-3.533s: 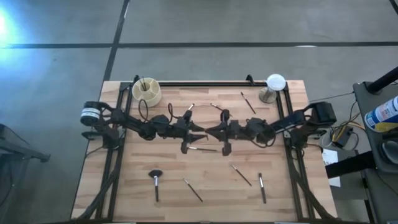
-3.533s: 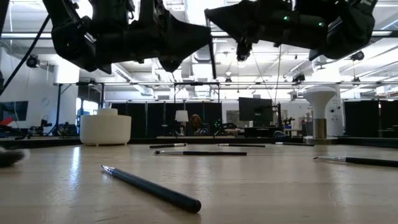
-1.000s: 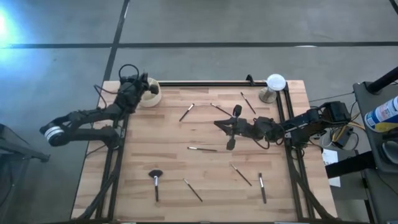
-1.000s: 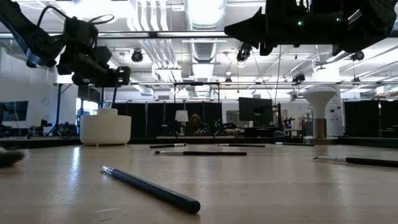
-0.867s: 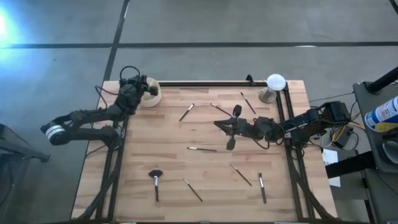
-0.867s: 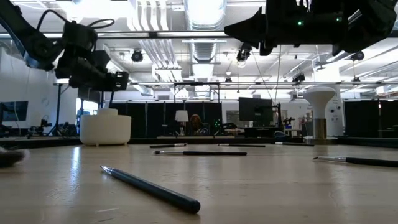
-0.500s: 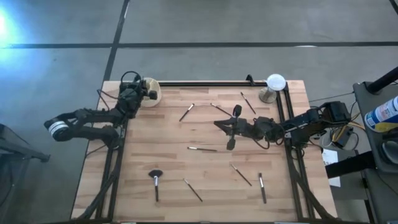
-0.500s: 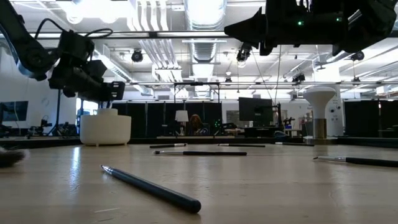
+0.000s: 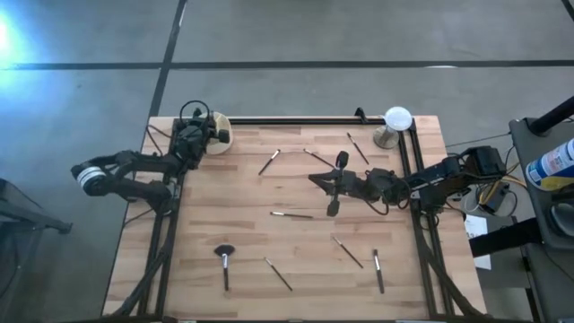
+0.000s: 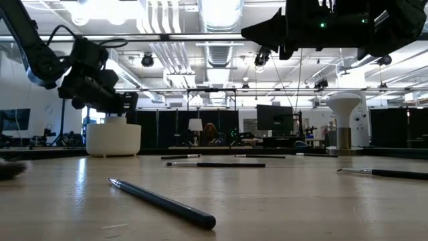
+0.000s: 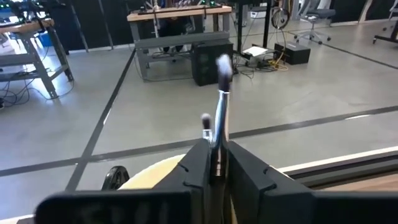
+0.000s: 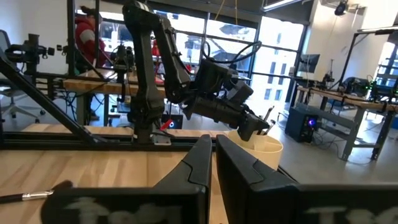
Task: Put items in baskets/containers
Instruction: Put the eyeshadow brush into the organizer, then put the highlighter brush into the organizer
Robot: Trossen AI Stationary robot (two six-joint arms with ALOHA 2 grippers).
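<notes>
The left gripper's fingers (image 11: pixel 200 165) were pressed onto a thin silver-handled makeup brush (image 11: pixel 220 102) that stood upright between them, its dark bristle tip above the fingertips. In the high view that left gripper (image 9: pixel 199 135) hung at the edge of the small round cream-coloured cup (image 9: pixel 221 130) in the far left corner of the pale wooden table (image 9: pixel 296 260); the low view showed the gripper (image 10: pixel 124 102) just above the cup's rim (image 10: pixel 114 138). The left wrist view showed the cup's cream rim (image 11: pixel 155 171) directly below the pinched brush. A second brush tip (image 11: pixel 206 119) stood beside the held one, seemingly in the cup.

The right gripper (image 9: pixel 336 184) hovered over the middle of the table, right of centre, its fingers (image 12: pixel 200 158) closed together and holding nothing. From its wrist view the left gripper (image 12: pixel 252 127) was seen poised over the cup (image 12: pixel 261 152), brush ends sticking up there.

Loose brushes lay scattered on the boards: a fluffy dark-headed brush (image 9: pixel 224 260) near the front left, a dark brush (image 9: pixel 292 214) at the centre, others well apart toward the front right (image 9: pixel 378 269). Only the low view showed a dark brush (image 10: pixel 164 203) close to the camera.
</notes>
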